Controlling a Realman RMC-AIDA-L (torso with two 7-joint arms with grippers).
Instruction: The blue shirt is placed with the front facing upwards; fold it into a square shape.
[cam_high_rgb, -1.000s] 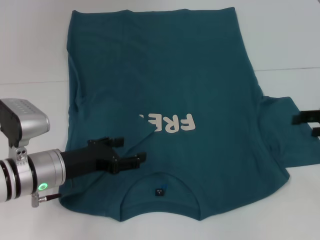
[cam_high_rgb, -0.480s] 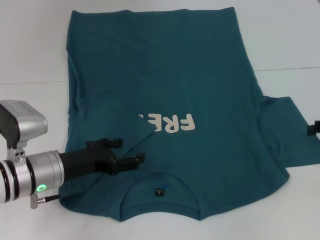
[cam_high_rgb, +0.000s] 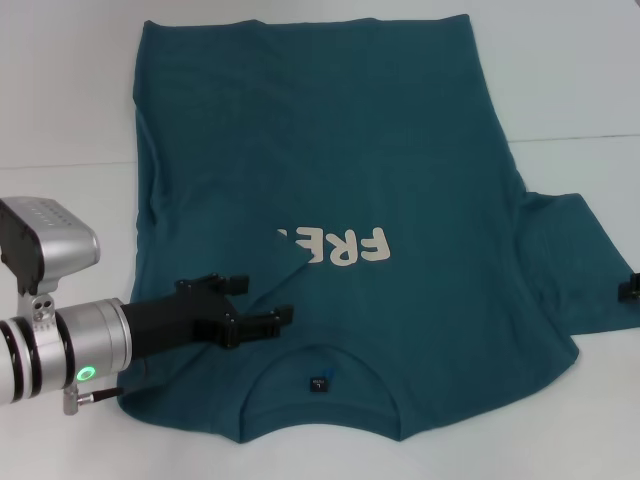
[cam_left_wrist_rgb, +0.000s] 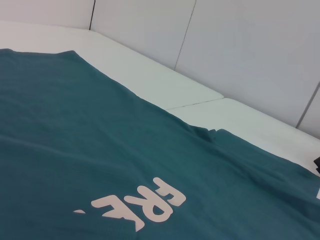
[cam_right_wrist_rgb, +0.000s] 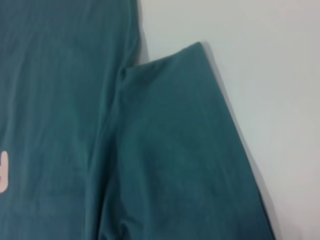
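Head view: the shirt (cam_high_rgb: 340, 220) lies front up on the white table (cam_high_rgb: 60, 90), collar (cam_high_rgb: 320, 385) nearest the robot and hem at the far edge. Its left side is folded in over the chest, covering part of the cream print (cam_high_rgb: 345, 247), while the right sleeve (cam_high_rgb: 575, 265) lies spread flat. The left hand (cam_high_rgb: 262, 303) sits low over the folded flap, just beside the collar, its two black fingers (cam_high_rgb: 270, 320) parted with no cloth between them. Of the right hand (cam_high_rgb: 630, 288) only a dark tip shows at the frame's edge beside the sleeve; its state cannot be told. Left wrist view: the shirt (cam_left_wrist_rgb: 100, 165) and its print (cam_left_wrist_rgb: 145, 202) fill the foreground, table behind. Right wrist view: the sleeve (cam_right_wrist_rgb: 185, 150) lies flat on the table (cam_right_wrist_rgb: 270, 75).
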